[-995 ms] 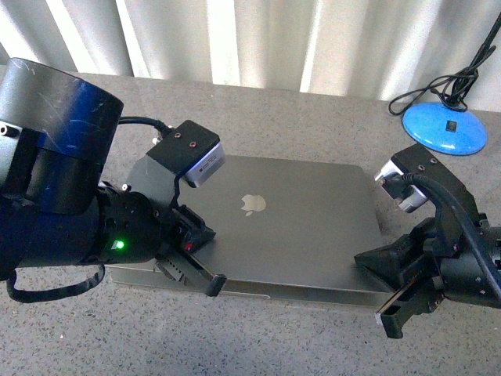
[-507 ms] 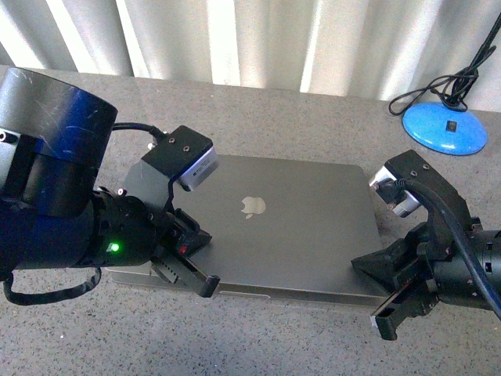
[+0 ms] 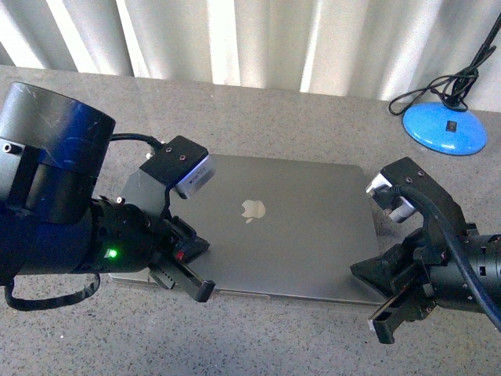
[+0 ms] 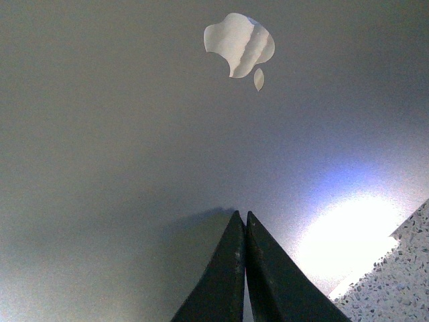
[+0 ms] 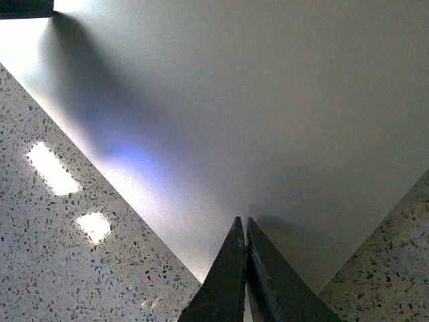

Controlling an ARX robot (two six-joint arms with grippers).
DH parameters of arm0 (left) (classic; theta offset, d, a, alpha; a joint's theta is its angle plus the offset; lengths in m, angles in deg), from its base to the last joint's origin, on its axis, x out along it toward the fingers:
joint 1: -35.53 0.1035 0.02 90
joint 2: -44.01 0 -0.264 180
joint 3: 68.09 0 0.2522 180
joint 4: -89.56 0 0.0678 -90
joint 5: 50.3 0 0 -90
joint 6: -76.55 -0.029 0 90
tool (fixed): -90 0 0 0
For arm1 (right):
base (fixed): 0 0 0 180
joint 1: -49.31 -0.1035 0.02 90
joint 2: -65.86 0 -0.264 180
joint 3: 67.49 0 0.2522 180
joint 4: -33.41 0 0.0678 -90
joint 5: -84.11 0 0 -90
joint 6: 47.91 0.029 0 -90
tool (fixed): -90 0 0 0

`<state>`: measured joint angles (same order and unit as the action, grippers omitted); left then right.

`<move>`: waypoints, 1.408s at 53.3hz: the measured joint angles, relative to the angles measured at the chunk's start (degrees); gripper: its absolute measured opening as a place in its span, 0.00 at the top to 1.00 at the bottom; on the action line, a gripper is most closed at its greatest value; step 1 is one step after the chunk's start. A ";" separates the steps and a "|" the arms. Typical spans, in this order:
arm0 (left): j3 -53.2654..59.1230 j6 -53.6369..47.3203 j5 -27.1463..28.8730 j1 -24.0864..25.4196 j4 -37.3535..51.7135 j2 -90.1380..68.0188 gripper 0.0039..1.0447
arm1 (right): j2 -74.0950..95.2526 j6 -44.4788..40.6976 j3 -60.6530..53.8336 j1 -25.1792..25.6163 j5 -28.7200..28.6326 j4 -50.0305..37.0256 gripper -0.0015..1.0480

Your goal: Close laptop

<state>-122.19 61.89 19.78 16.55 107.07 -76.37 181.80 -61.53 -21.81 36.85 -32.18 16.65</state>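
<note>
The grey laptop [image 3: 290, 235] lies on the table with its lid down, apple logo [image 3: 252, 209] up. My left gripper [image 3: 202, 291] is shut and empty over the near left part of the laptop's lid. In the left wrist view its tips [image 4: 242, 218] sit over the lid [image 4: 134, 134] below the logo [image 4: 240, 43]. My right gripper [image 3: 383, 329] is shut and empty at the near right corner. In the right wrist view its tips [image 5: 242, 223] are over the lid's corner [image 5: 268, 100].
The speckled grey tabletop [image 3: 274, 345] surrounds the laptop. A blue lamp base [image 3: 445, 129] with a black cable stands at the back right. Pale curtains [image 3: 235, 39] hang behind the table.
The lid has come down flatter onto the base. Both grippers have come down a little.
</note>
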 joint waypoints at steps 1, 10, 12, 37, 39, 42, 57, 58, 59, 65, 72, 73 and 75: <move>0.00 0.02 -0.13 0.09 0.09 -0.13 0.97 | 0.15 0.00 0.00 0.00 0.02 0.00 0.99; 0.00 0.50 -0.66 0.63 1.20 -1.22 0.97 | 0.94 -0.13 0.02 0.22 -0.02 -0.02 0.99; 0.02 0.70 -0.70 0.72 1.49 -1.38 0.97 | 1.03 -0.15 0.02 0.26 -0.02 -0.09 0.99; 3.52 5.25 3.13 3.48 7.78 0.39 0.97 | -0.83 -0.48 -0.15 0.11 0.63 0.07 0.99; 4.35 6.73 4.68 4.46 9.40 1.75 0.97 | -2.38 -0.37 -0.15 0.11 0.57 0.79 0.99; 5.07 8.31 6.62 5.62 11.15 3.41 0.97 | -5.01 -0.24 -0.13 0.20 0.50 1.84 0.99; 13.57 22.36 21.14 24.50 13.00 32.65 0.97 | -25.68 -1.46 2.21 4.00 1.66 10.69 0.99; 14.45 22.75 21.29 26.10 12.46 35.26 0.97 | -27.82 -1.60 2.21 4.59 1.99 11.54 0.99; 15.54 23.82 21.53 28.41 11.15 39.19 0.97 | -29.22 -1.62 2.21 5.01 2.05 12.17 0.99; 18.97 25.49 22.05 36.20 4.76 54.21 0.97 | -36.39 -1.70 2.03 7.26 2.16 14.64 0.99; 21.73 28.68 25.90 42.49 -3.17 67.76 0.96 | -45.05 -0.94 -1.11 10.19 4.13 15.87 0.99; 21.84 28.79 26.03 42.86 -3.34 68.63 0.91 | -45.81 -0.83 -1.88 10.60 4.42 15.45 0.99; 21.81 28.98 25.97 42.95 -3.39 69.00 0.85 | -47.01 -0.55 -3.50 11.34 5.46 14.27 0.93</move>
<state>-100.37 90.87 45.74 59.50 103.68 -7.37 134.79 -62.08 -25.31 48.19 -26.71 30.92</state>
